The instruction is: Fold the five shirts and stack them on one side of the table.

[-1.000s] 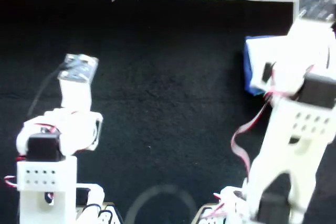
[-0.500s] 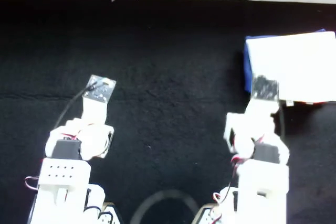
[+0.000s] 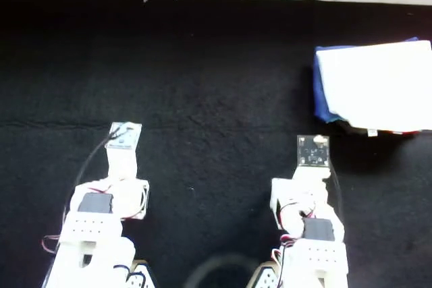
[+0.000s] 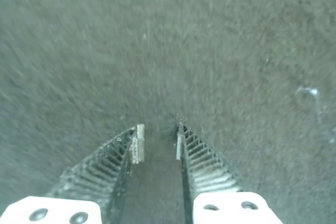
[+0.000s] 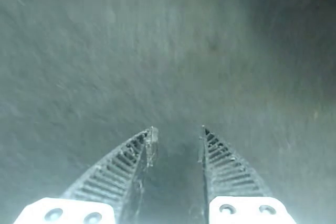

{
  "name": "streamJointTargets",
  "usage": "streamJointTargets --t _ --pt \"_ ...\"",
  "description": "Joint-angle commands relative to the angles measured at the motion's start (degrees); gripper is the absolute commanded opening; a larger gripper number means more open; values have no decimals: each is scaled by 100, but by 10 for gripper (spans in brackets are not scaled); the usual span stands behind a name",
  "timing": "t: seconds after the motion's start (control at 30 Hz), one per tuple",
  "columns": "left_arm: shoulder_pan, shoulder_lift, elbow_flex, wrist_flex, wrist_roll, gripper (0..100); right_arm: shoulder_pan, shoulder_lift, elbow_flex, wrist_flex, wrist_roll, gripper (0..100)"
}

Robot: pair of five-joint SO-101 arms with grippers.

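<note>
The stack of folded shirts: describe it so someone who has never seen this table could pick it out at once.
Look over the black table in the high view and go to its far right side. The stack of folded shirts lies there as a flat rectangle. A white shirt tops it, with a blue shirt peeking out along the left edge.

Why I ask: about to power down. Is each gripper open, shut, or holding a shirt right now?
Left gripper: open, holding nothing.
Right gripper: open, holding nothing.
</note>
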Motion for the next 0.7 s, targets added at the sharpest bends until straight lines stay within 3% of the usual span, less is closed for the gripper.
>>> streamJointTargets --t 0.0,0.37,0.67 --pt "84 -75 75 -35 44 119 -66 -637 796 22 -316 131" --pt "92 -75 110 580 88 119 -1341 -2299 787 2343 -958 131" --pt "92 -75 101 905 79 119 -1437 -2308 778 2826 -958 131"
